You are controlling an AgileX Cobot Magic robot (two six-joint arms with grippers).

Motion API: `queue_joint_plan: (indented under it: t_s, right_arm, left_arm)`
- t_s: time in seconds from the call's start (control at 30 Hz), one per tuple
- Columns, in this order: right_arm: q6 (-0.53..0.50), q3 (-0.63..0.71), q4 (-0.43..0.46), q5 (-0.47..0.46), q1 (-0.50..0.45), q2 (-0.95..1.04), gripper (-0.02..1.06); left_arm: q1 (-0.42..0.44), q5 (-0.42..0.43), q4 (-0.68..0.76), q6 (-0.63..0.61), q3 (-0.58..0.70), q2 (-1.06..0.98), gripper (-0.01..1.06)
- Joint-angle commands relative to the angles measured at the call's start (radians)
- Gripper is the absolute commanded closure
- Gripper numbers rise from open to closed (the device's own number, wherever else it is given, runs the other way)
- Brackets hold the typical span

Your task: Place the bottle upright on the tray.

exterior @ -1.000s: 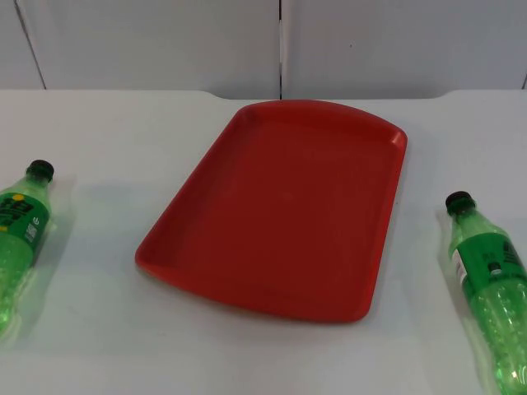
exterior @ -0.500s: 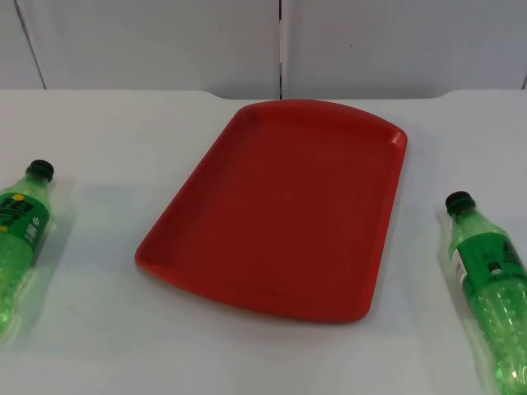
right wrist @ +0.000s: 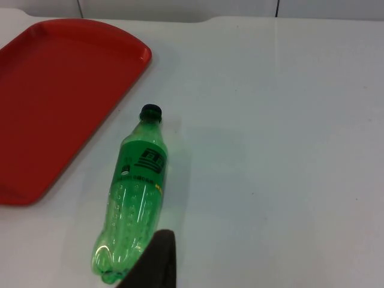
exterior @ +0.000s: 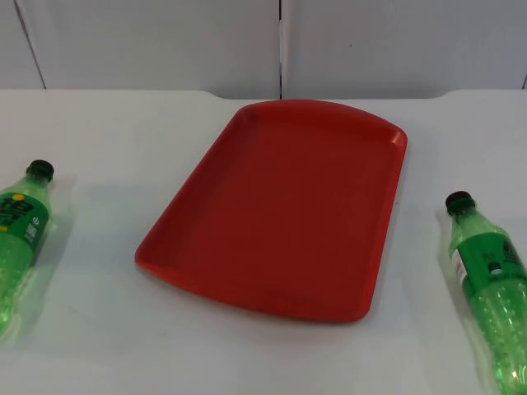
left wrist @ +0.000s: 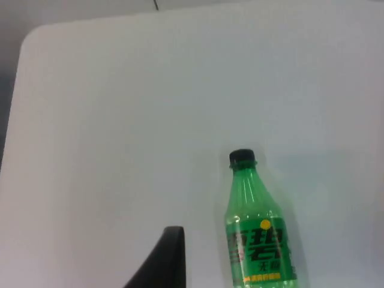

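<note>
Centrally, a red rectangular plastic tray (exterior: 280,214) on the white counter (exterior: 107,132); green plastic bottles (exterior: 18,239) (exterior: 492,288) lying flanking (black caps). Fingers' state: cannot tell.

The tray (exterior: 280,206) in the middle of the top view is plain red, and it sits on a white table (exterior: 107,132) with a grey wall (exterior: 165,41) behind. At the left edge lies a see-through green bottle (exterior: 18,239) with a black cap and a green label with yellow and white marks. At the right edge lies another green bottle (exterior: 490,288) with a black cap and a green label with white marks.
</note>
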Motion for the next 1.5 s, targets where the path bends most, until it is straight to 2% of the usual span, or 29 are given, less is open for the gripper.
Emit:
queue_joint_plan:
  t_s: [0.0, 0.3, 0.53, 0.63, 0.67, 0.77, 1.07, 1.17, 1.27, 1.47]
  right_arm:
    - [0.0, 0.0, 0.005, -0.006, -0.004, -0.004, -0.01]
    - [0.0, 0.0, 0.005, -0.006, -0.004, -0.004, -0.01]
    - [0.0, 0.0, 0.005, -0.006, -0.004, -0.004, -0.01]
    - [0.0, 0.0, 0.005, -0.006, -0.004, -0.004, -0.01]
    - [0.0, 0.0, 0.005, -0.006, -0.004, -0.004, -0.01]
    - [0.0, 0.0, 0.005, -0.006, -0.004, -0.004, -0.01]
    - [0.0, 0.0, 0.005, -0.006, -0.004, -0.004, -0.01]
    - [0.0, 0.0, 0.005, -0.006, -0.004, -0.004, -0.01]
    - [0.0, 0.0, 0.005, -0.006, -0.004, -0.004, -0.01]
    - [0.0, 0.0, 0.005, -0.006, -0.004, -0.004, -0.01]
  left_arm:
    - [0.001, 0.021, 0.017, -0.001, -0.026, 0.045, 0.01]
    - [0.001, 0.03, -0.002, 0.022, -0.13, 0.28, 0.01]
    - [0.011, 0.069, -0.039, 0.045, -0.219, 0.442, 0.01]
    - [0.07, 0.102, -0.206, 0.164, -0.251, 0.511, 0.01]
    - [0.07, 0.102, -0.206, 0.164, -0.251, 0.511, 0.01]
    - [0.134, 0.111, -0.362, 0.262, -0.253, 0.562, 0.01]
    - [0.139, 0.111, -0.288, 0.237, -0.253, 0.649, 0.01]
    - [0.139, 0.111, -0.223, 0.186, -0.253, 0.684, 0.01]
    - [0.138, 0.11, -0.223, 0.167, -0.251, 0.713, 0.01]
    - [0.092, 0.076, -0.202, 0.163, -0.251, 0.76, 0.01]
